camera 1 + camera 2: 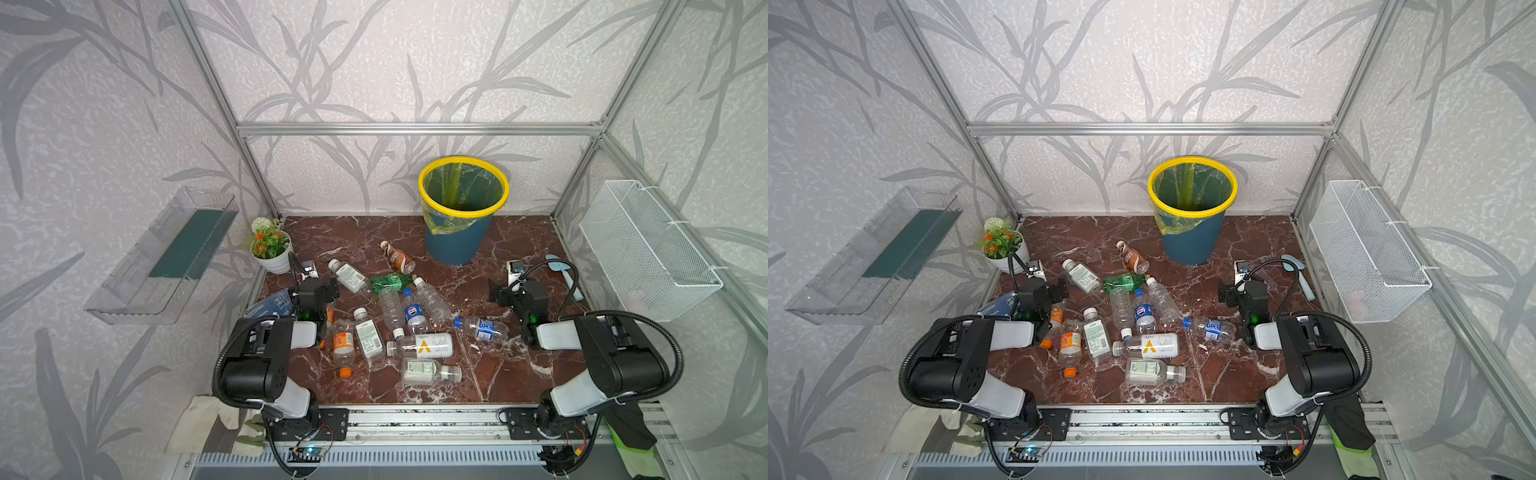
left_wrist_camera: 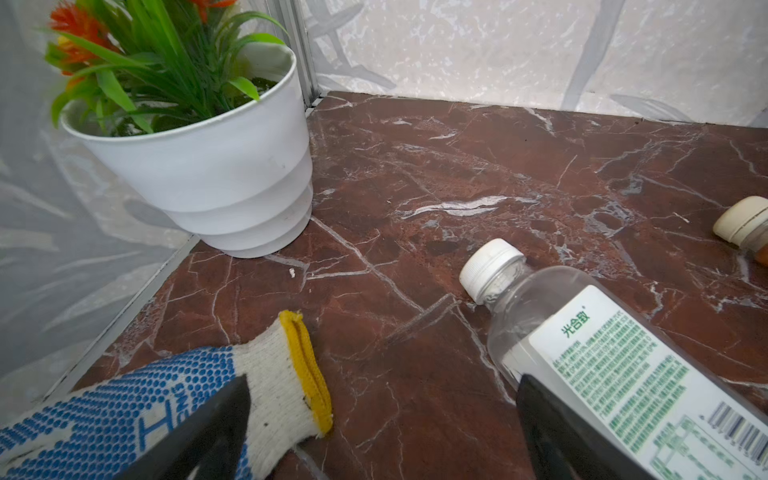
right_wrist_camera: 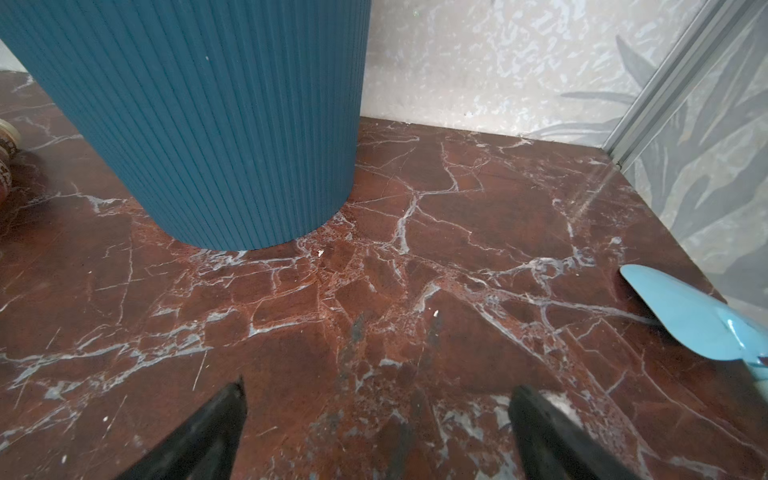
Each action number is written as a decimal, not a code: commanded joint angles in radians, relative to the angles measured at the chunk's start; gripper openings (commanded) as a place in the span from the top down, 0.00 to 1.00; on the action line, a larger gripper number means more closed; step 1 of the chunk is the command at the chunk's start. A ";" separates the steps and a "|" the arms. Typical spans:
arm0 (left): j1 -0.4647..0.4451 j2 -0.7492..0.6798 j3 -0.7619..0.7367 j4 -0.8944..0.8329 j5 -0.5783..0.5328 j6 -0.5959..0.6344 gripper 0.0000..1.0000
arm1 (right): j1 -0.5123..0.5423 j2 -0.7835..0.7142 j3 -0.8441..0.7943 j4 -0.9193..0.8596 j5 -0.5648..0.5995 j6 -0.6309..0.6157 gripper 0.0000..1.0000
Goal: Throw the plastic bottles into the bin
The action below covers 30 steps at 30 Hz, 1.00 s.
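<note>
Left gripper (image 2: 382, 388), approach geometry.
We see jaws wide, empty; white-capped bottle (image 2: 602, 353) just beside its right jaw, cap ahead.

bin (image 1: 455, 243): dark blue, ribbed, yellow rim, yellow-green liner
plastic bottles (image 1: 390, 307): mostly clear
table (image 1: 498, 374): red-brown marble, white veins
glove (image 2: 124, 415): white, blue dots, yellow cuff
flower pot (image 2: 216, 174): white
trowel (image 3: 690, 316): light blue
walls (image 1: 374, 62): pale grey leaf pattern

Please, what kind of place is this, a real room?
Probably a staged robot test cell, not a real room: an aluminium frame holds wallpapered panels, the left arm and right arm sit on a front rail, and plastic bottles litter the marble-look table.
</note>
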 commanded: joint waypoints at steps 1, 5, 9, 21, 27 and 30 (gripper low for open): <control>0.005 -0.010 0.006 0.008 -0.002 0.008 0.01 | 0.003 0.009 0.011 0.028 -0.001 -0.008 0.01; 0.006 -0.010 0.005 0.009 -0.003 0.008 0.01 | 0.002 0.009 0.012 0.029 -0.001 -0.008 0.01; 0.005 -0.009 0.006 0.009 -0.002 0.008 0.01 | 0.002 0.009 0.012 0.028 -0.001 -0.009 0.01; 0.004 -0.010 0.007 0.008 -0.002 0.007 0.01 | 0.002 0.008 0.012 0.028 -0.001 -0.007 0.01; 0.005 -0.010 0.006 0.009 -0.003 0.008 0.07 | -0.014 0.007 0.013 0.023 -0.034 0.005 0.02; 0.005 -0.028 0.001 0.025 0.009 0.028 0.13 | -0.013 0.002 0.014 0.023 -0.028 0.004 0.22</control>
